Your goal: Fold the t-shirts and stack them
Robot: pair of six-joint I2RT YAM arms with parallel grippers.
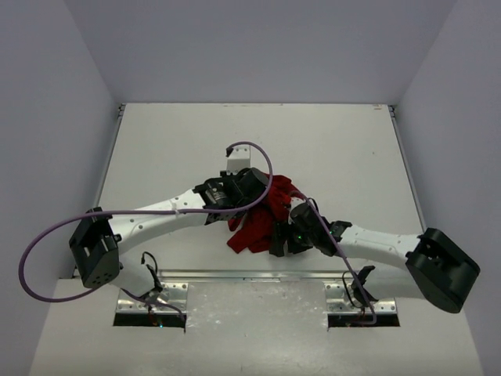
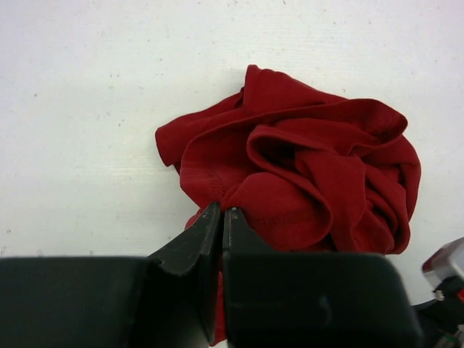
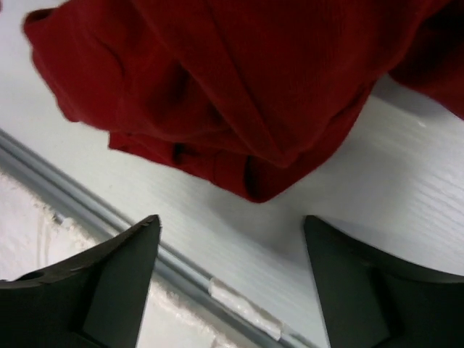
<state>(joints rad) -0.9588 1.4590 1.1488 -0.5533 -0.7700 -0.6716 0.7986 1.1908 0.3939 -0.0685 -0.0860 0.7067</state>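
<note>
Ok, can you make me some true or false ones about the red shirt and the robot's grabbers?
1. The shirt is folded neatly. False: it lies crumpled in a heap on the table.
2. The left gripper is pinched shut on the shirt's edge. True.
3. The right gripper is holding the shirt. False: it stands open, with the shirt just beyond it.
4. The shirt is deep red. True.
</note>
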